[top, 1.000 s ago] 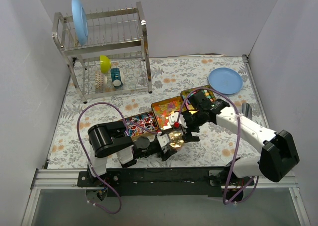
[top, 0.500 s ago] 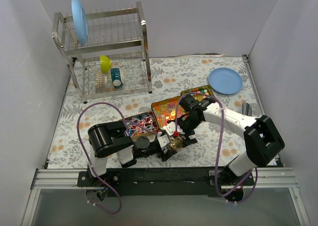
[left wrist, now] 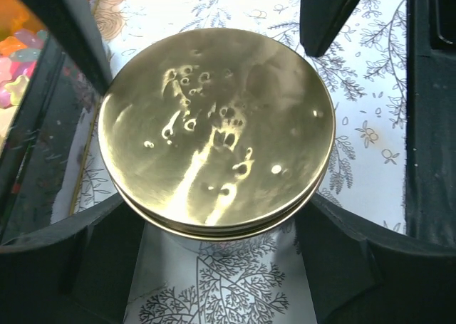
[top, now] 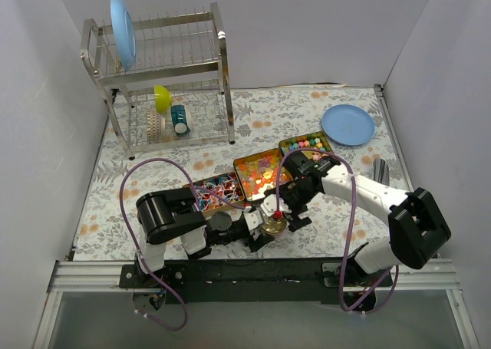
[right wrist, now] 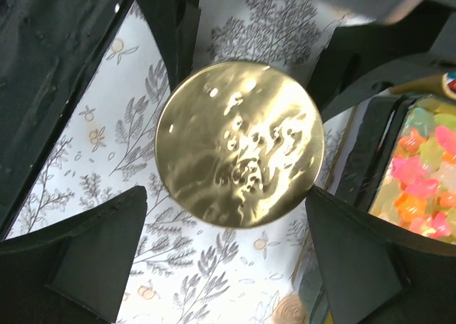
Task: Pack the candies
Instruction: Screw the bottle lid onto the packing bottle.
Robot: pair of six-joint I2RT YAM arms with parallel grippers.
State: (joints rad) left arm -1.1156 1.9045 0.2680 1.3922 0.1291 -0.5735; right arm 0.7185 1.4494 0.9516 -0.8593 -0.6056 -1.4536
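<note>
The worktop wears a white cover printed with grey leafy sprigs and small orange fruits. The round tin has a shiny gold lid mottled with pale reflections. The candies are pink, orange, yellow and pale green, and their tray glows orange-gold inside. One plate on the cover is light blue, as is the racked plate standing in the silver wire rack, which also carries a yellow-green bowl and a teal cup. The left arm is mostly black, the right arm is white and black, and a purple cable loops above the cover.
</note>
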